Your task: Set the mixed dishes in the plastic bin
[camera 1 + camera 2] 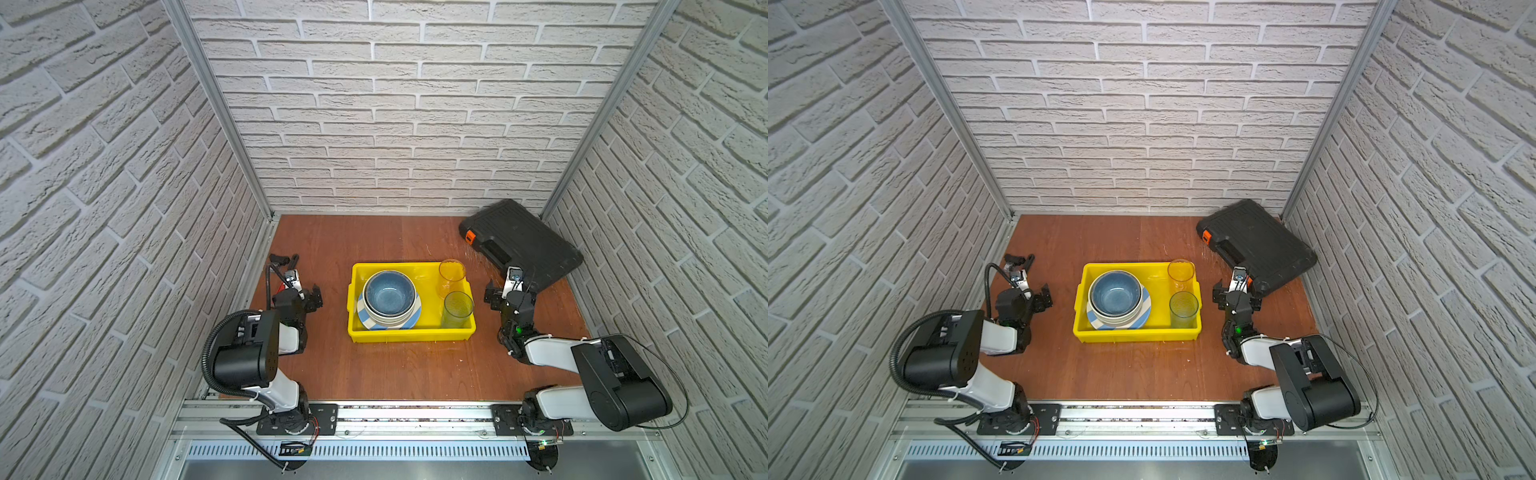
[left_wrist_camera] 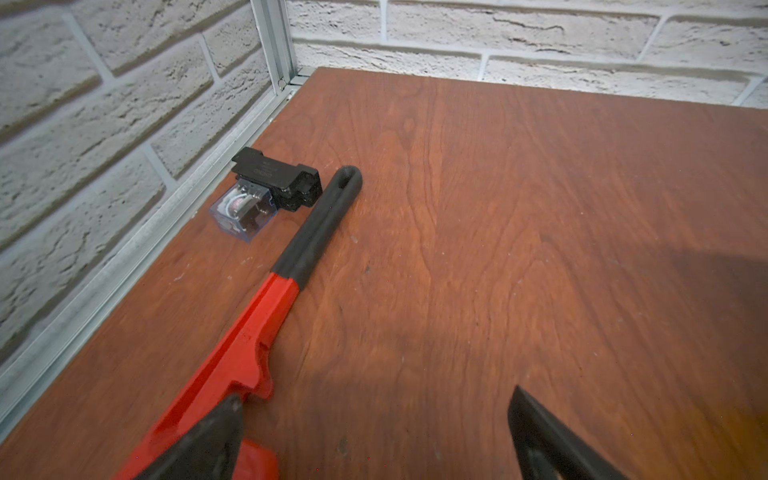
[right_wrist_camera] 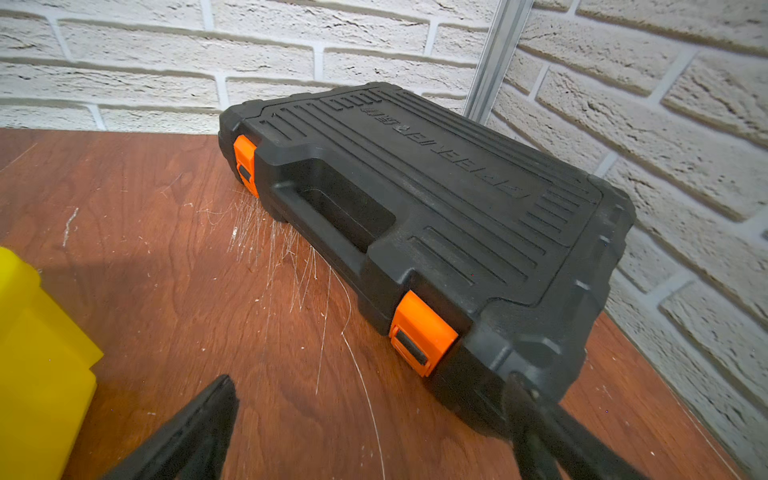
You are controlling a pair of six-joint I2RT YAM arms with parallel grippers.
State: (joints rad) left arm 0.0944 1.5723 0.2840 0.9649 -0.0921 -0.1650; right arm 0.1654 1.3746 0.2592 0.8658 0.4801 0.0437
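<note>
We start with the wooden table (image 1: 374, 374), walled by brick panels on the left, far and right sides, with a metal rail along its near edge. The black case (image 1: 521, 245) fills the far right corner, lying at an angle. The plastic bin (image 1: 411, 334) sits mid-table, long sides facing near and far. Bare wood lies all round it, broadest on the near side, with a strip on the far side.

The dishes we can see are all inside the bin. A blue-white striped plate (image 1: 365, 322) lies at its left end, close to the left and near walls. On it a pale bowl (image 1: 388, 320) carries the blue bowl (image 1: 388, 293). We cannot tell whether more lies beneath. Two tumblers stand upright along the right wall, the far tumbler (image 1: 451, 276) in the corner and the near tumbler (image 1: 457, 309) just beside it. A yellow gap separates them from the stack.

The left gripper (image 2: 374, 395) hangs left of the bin, fingers spread and empty, over a red tool (image 2: 257, 332). The right gripper (image 3: 370, 378) hangs right of the bin, equally spread. One finger overlaps the case's near corner; we cannot tell if they touch.

A small black-and-clear part (image 2: 266, 195) rests against the left edge
</note>
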